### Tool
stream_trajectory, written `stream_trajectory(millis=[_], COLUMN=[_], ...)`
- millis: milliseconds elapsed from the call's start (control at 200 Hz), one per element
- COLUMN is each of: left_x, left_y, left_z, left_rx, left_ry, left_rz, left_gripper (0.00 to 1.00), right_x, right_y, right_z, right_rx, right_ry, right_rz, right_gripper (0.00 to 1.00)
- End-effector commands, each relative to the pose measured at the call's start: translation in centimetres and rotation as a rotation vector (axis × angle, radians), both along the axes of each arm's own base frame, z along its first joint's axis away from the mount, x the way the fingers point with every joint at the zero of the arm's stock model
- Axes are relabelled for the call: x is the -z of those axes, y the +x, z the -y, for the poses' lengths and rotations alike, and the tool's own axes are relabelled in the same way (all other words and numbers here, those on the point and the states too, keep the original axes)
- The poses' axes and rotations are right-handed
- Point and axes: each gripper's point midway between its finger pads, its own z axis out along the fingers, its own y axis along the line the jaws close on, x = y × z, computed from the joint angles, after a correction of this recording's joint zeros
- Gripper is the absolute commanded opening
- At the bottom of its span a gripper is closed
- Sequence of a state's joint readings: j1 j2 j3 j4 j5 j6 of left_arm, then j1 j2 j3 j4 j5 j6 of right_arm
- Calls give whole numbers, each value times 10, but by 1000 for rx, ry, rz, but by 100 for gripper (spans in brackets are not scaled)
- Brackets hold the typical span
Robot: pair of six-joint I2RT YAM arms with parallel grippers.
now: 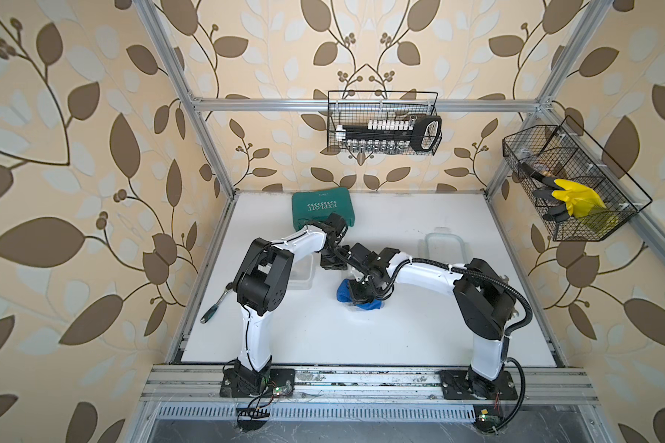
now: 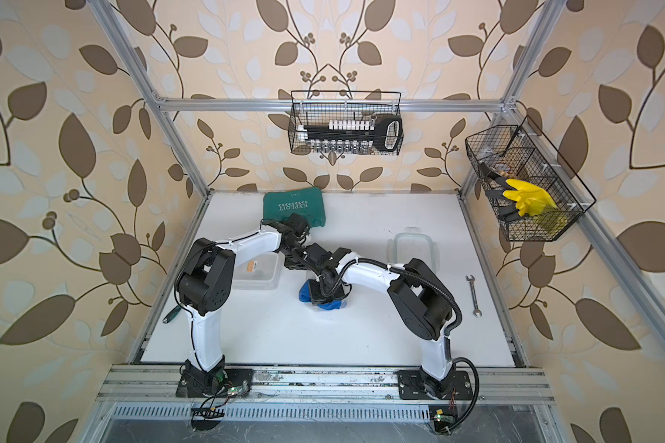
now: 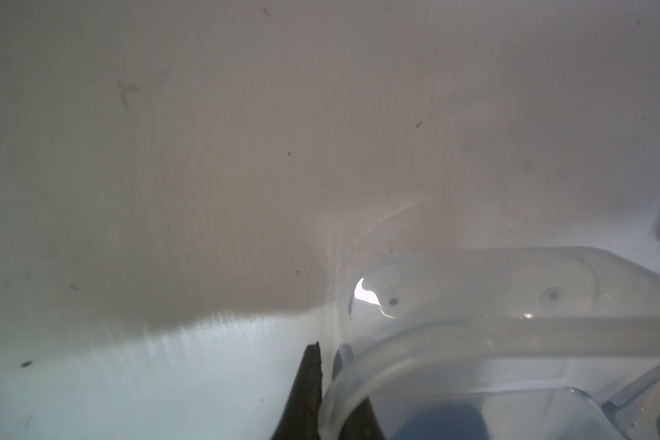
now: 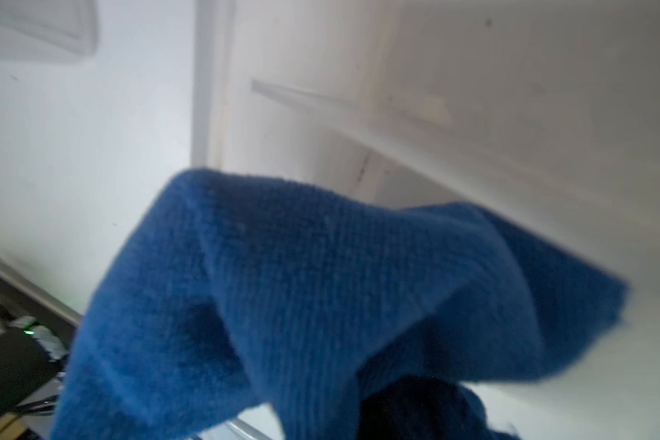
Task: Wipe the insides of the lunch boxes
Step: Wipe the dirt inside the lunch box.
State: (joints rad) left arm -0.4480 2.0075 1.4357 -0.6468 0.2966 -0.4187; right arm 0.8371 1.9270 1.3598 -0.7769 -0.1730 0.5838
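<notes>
One clear lunch box (image 3: 511,289) stands at the middle of the table. My left gripper (image 3: 326,381) is shut on its rim, one dark finger (image 3: 307,384) outside the wall and one inside. A blue cloth (image 4: 321,274) hangs bunched over and into this box, and my right gripper (image 1: 359,297) is shut on it; its fingers are buried in the fabric. In both top views the cloth (image 1: 346,293) covers most of the box. A second clear lunch box (image 2: 258,272) lies to the left, partly under my left arm. A green-rimmed lid (image 1: 444,245) lies flat at the back right.
A teal hard case (image 1: 321,211) lies at the back behind my left wrist. A ratchet handle (image 1: 214,308) lies at the table's left edge, a wrench (image 2: 473,295) at the right. Wire baskets hang on the back wall (image 1: 384,122) and right frame (image 1: 569,184).
</notes>
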Motion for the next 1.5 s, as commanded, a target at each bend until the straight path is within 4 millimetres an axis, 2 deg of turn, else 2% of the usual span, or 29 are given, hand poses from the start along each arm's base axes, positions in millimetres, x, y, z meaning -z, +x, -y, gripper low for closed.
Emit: stream_trajectory(millis=[0,70,190,265,345,455,575,655,750,830,950,1135,1255,1385,1495], left_x=[-29,-31,-34,-34,-34,-33,-31,-28,-25,-27,-35,-43,-44,-49,-59], left_y=[40,39,33,27,19,7,-4,-9,-12,-11,-6,1,5,17,26], left_z=[-13,-15,-17,-15,-9,-2,3,8,14,19,19,17,10,1,4], left_rx=[-64,-61,-58,-56,-49,-35,-26,-21,-6,1,11,18,19,-12,-7], left_ry=[52,61,61,43,17,3,-3,-22,-27,-46,-51,-54,-30,-32,-41], left_rz=[182,187,191,185,173,166,163,152,145,146,170,190,194,206,218], left_gripper=[0,0,0,0,0,0,0,0,0,0,0,0,0,0,0], right_x=[8,3,-7,-3,4,9,0,-11,-20,-17,1,9,5,1,7], right_y=[-52,-40,-7,13,35,65,98,113,123,117,99,66,35,-3,-26], right_z=[70,91,113,118,115,99,76,50,9,-26,-67,-110,-108,-90,-72], right_rx=[-240,-252,-203,-150,-75,61,249,347,385,336,268,174,82,4,-76], right_ry=[-364,-485,-583,-586,-552,-480,-323,-167,17,88,177,330,348,352,290], right_rz=[-142,-92,15,49,95,181,282,324,339,297,223,133,70,-21,-93], right_gripper=[0,0,0,0,0,0,0,0,0,0,0,0,0,0,0])
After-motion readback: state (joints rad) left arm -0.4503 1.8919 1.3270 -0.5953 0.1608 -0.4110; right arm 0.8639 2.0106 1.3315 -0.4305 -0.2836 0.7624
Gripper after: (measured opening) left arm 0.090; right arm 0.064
